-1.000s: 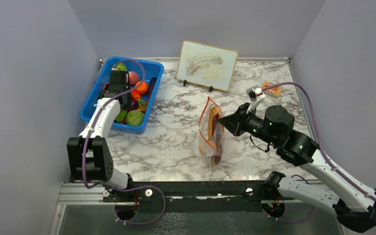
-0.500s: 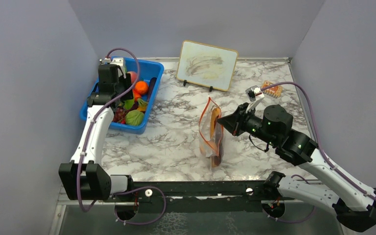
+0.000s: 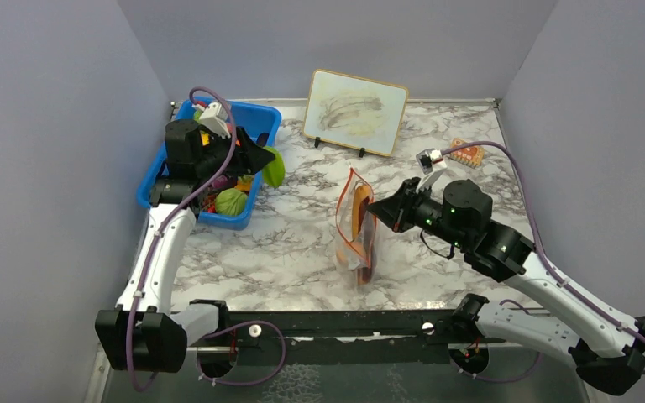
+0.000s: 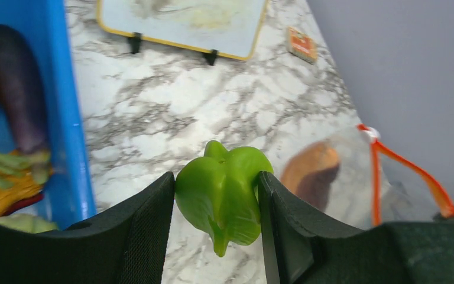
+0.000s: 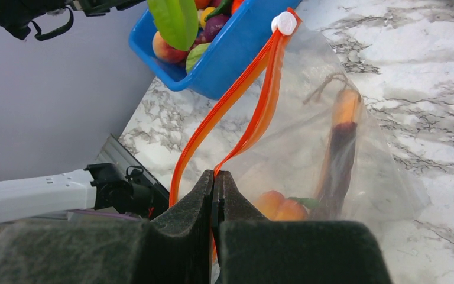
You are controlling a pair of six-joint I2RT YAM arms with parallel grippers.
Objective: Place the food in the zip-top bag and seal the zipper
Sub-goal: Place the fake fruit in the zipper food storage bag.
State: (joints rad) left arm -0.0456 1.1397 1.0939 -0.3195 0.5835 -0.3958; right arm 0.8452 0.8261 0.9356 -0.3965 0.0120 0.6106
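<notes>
Marble-patterned, the table (image 3: 302, 243) carries everything. At about 10 o'clock on it sits a blue bin (image 3: 227, 221) with the loose food, among it a purple eggplant (image 4: 15, 89) and a peach (image 5: 166, 48). A framed board (image 3: 356, 111) stands propped at 12 o'clock. The zip-top bag (image 3: 354, 239) stands upright just right of the table's centre, its mouth held open and facing up; inside it lie a long reddish-brown piece (image 5: 340, 154) and, at the bottom, an orange fruit (image 5: 278, 207). The left gripper (image 4: 216, 183) is off the bin's 3 o'clock rim, above the bare marble, its fingers clamped on either side of a green star fruit, well apart from the bag. The right gripper (image 5: 214, 177) comes at the bag from 3 o'clock, its jaws clenched on the orange-red zipper (image 5: 242, 94) at one side of the mouth. The white slider tab (image 5: 284, 23) sits at the strip's far end. A small orange packet (image 3: 465, 147) lies at 2 o'clock.
</notes>
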